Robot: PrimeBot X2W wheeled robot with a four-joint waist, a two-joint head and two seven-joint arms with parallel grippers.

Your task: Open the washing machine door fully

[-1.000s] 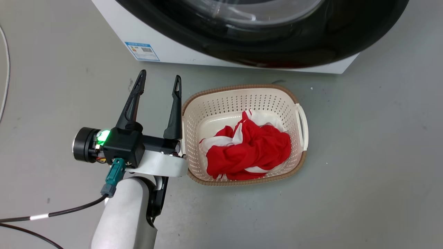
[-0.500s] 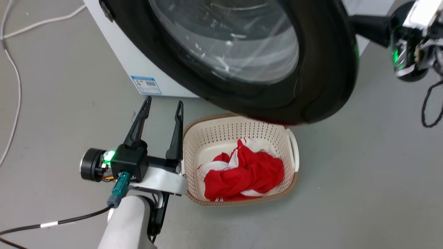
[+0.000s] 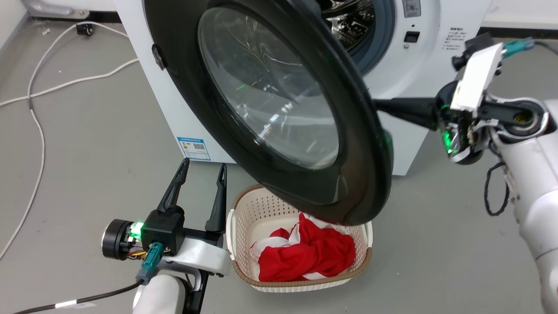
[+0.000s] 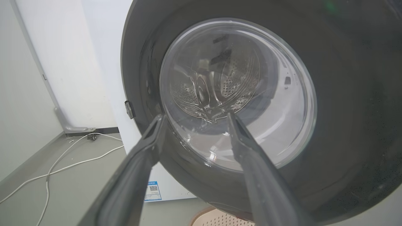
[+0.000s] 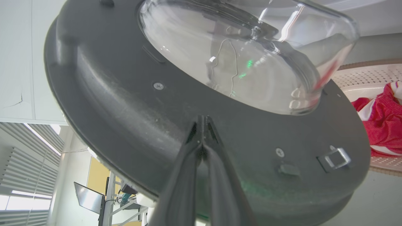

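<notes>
The washing machine (image 3: 418, 65) is a white box at the top of the head view, its steel drum mouth (image 3: 353, 26) uncovered. The washing machine door (image 3: 270, 100), a black disc with a clear glass bowl, stands swung out and hangs over the basket. My right gripper (image 3: 392, 108) reaches in from the right behind the door's free edge. In the right wrist view my right gripper (image 5: 201, 121) is shut, tips against the door's dark inner face (image 5: 125, 103). My left gripper (image 3: 205, 163) stands open beside the basket, facing the door's outer glass (image 4: 238, 94) with nothing between its fingers (image 4: 196, 115).
A cream perforated basket (image 3: 244, 209) with a red and white cloth (image 3: 305, 253) sits on the grey floor under the door. White cables (image 3: 39, 131) trail over the floor at left. A blue label (image 3: 194, 148) marks the machine's lower front.
The head camera has tilted up, bringing the machine's front and my right arm into view. The door has swung further out from the machine. My left gripper stays beside the basket.
</notes>
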